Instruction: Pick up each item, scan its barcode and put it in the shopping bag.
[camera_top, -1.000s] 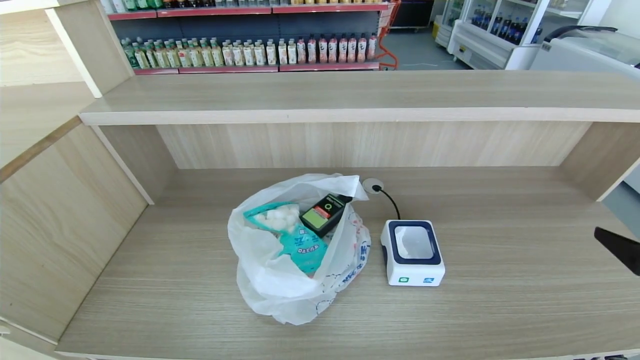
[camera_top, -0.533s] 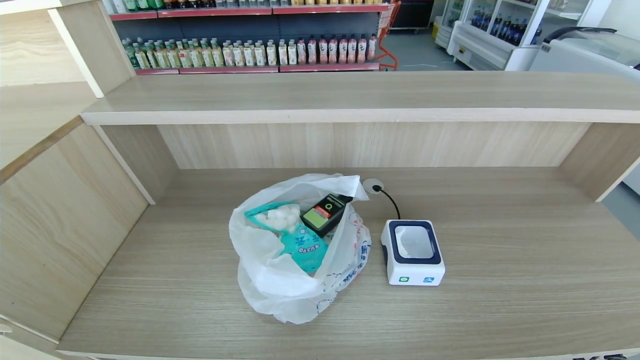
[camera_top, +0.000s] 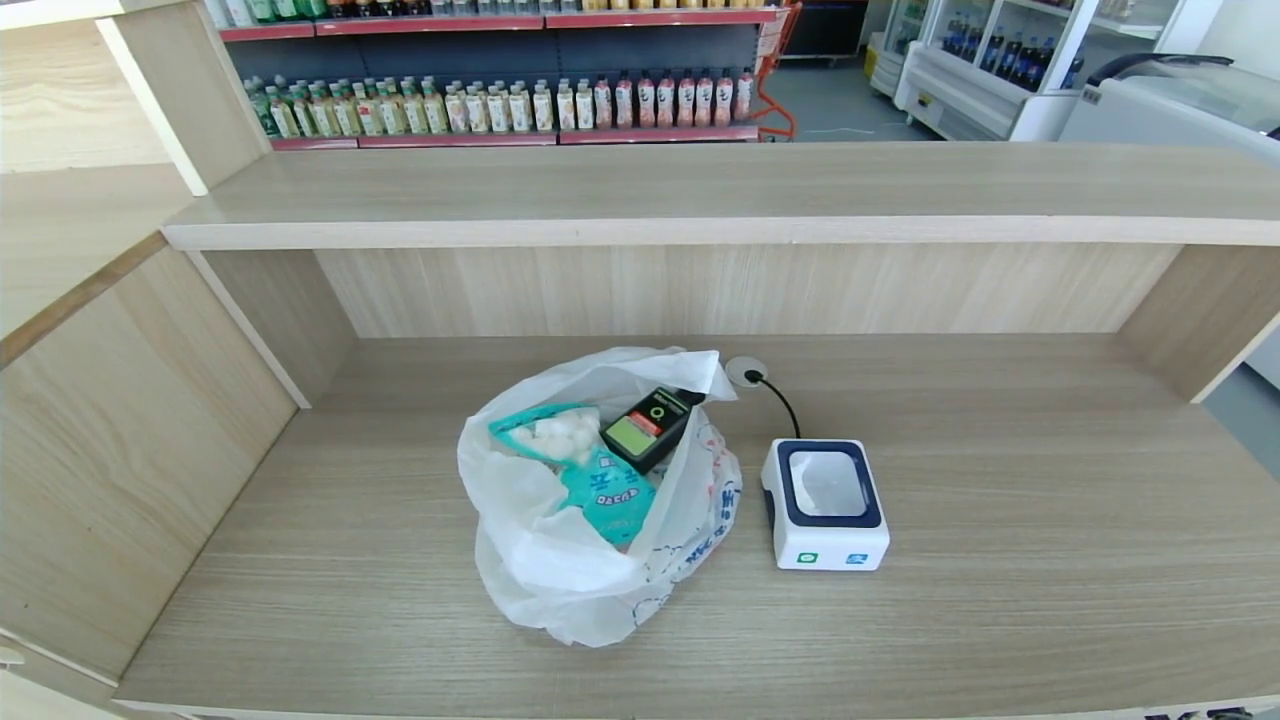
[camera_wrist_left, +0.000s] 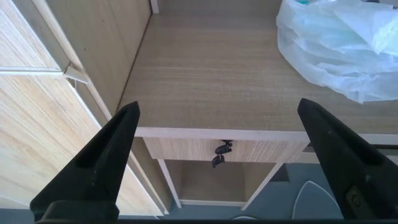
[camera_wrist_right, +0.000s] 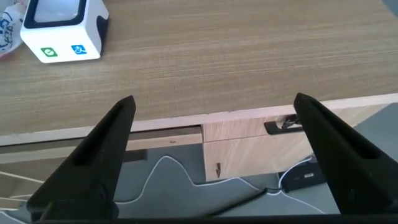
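Head view. The scanner (camera_top: 825, 505) is our landmark, sitting on the counter (camera_top: 1000, 600) with its cable (camera_top: 775, 395) running away behind it. The shopping bag (camera_top: 540, 570) stands just beside the scanner, on the robot's left of it, mouth open upward. Inside lie a teal packet (camera_top: 605, 485) and a dark box (camera_top: 650, 428), the box resting on the packet at the side nearer the scanner. We judge both items bagged.

Handling, as judged: the bag is thin, soft film that slumps and would slip, so take it by gathered film at the rim, not by its wall. The packet looks light and crinkly, so pinch it at a sealed edge. The box is stiff, so grip it across its narrow sides.

Left wrist view. The left gripper (camera_wrist_left: 219, 109) hangs off the counter's front edge, well apart from the scanner on the bag side, jaws wide apart and holding nothing. The bag's lower bulge shows ahead of it.

Right wrist view. The right gripper (camera_wrist_right: 214, 101) hangs off the front edge on the scanner's near side, jaws likewise spread and empty, with the scanner ahead across bare wood.

Hidden: no barcode is visible. The bag's bottom is covered, so there may possibly be more beneath the packet. We cannot make out the handle loops.
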